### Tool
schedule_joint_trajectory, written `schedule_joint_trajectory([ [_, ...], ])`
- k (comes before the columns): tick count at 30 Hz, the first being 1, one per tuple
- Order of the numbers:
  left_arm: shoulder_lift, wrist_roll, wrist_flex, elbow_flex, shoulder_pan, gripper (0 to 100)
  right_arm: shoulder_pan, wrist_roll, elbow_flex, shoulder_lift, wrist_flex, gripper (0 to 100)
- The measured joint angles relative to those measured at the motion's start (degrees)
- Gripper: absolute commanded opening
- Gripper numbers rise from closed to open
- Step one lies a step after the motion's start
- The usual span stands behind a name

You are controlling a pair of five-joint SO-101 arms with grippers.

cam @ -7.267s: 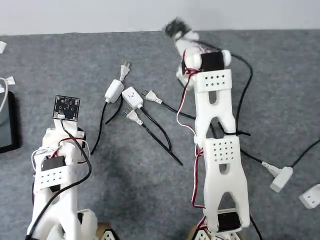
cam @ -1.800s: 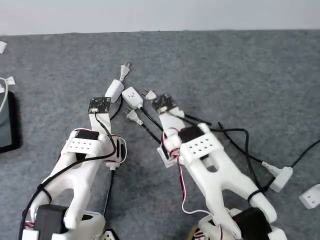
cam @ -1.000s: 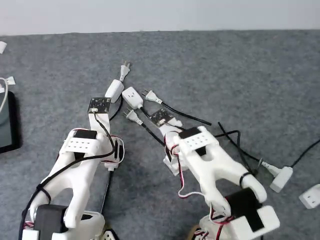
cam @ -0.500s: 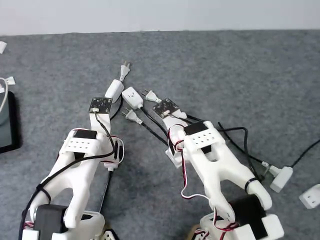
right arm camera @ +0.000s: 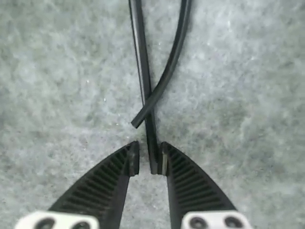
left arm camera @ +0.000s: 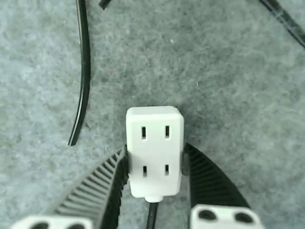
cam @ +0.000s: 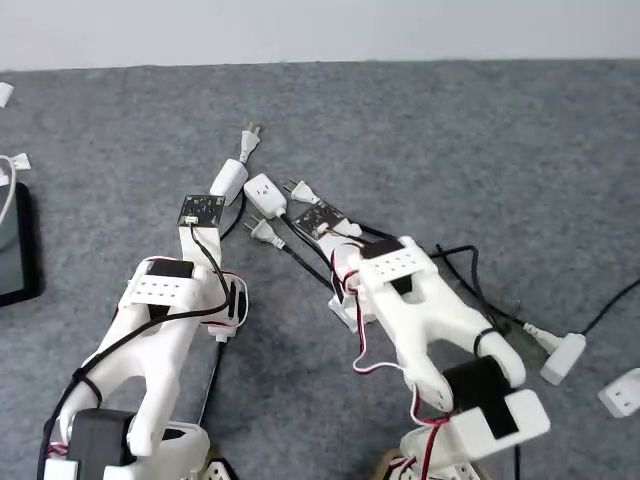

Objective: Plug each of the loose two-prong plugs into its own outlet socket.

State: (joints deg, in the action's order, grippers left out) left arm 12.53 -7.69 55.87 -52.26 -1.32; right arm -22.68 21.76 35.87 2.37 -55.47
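The left gripper (left arm camera: 155,153) is clamped on a white outlet socket (left arm camera: 155,138). The socket's slotted face is turned up, its long axis runs straight out from the jaws, and its cord end points back toward the wrist. The right gripper (right arm camera: 149,156) pinches a black cable (right arm camera: 142,71) that runs straight ahead. The high view adds loose two-prong plugs (cam: 301,190) just beyond both grippers; there each arm's wrist covers what it holds.

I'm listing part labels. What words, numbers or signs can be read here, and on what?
No text can be read.
White outlet block in the left hand: plain slots, no print.
Black cable in the right hand: no print.
Circuit board on the left wrist: marks too small to read.
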Motion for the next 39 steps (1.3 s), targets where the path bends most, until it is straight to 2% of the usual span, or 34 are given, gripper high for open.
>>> schedule_joint_trajectory([
  [1, 0.0, 0.0, 0.0, 0.0, 0.0, 15, 0.0, 0.44, -0.26, 0.09, -0.26, 0.7],
  [8, 0.0, 0.0, 0.0, 0.0, 0.0, 15, 2.46, 1.76, -0.35, -0.35, -3.34, 0.9],
  [12, 0.0, 0.0, 0.0, 0.0, 0.0, 15, 7.03, 7.38, -0.35, -5.98, -9.14, 0.9],
  [17, 0.0, 0.0, 0.0, 0.0, 0.0, 15, 15.3, 18.81, -0.35, -14.33, -19.52, 0.9],
  [22, 0.0, 0.0, 0.0, 0.0, 0.0, 15, 28.84, 36.66, -0.35, -20.4, -28.84, 0.9],
  [25, 0.0, 0.0, 0.0, 0.0, 0.0, 15, 39.47, 46.86, -0.35, -21.45, -28.75, 1.1],
  [28, 0.0, 0.0, 0.0, 0.0, 0.0, 15, 48.79, 53.1, -0.18, -21.54, -24.53, 1.2],
  [32, 0.0, 0.0, 0.0, 0.0, 0.0, 15, 55.03, 55.74, 3.34, -20.4, -15.91, 2.4],
  [35, 0.0, 0.0, 0.0, 0.0, 0.0, 15, 55.47, 55.65, 4.48, -17.67, -11.25, 13.1],
  [37, 0.0, 0.0, 0.0, 0.0, 0.0, 15, 55.47, 52.84, 4.48, -17.32, -9.23, 22.1],
  [39, 0.0, 0.0, 0.0, 0.0, 0.0, 15, 55.38, 48.26, 4.4, -16.79, -7.91, 26.0],
])
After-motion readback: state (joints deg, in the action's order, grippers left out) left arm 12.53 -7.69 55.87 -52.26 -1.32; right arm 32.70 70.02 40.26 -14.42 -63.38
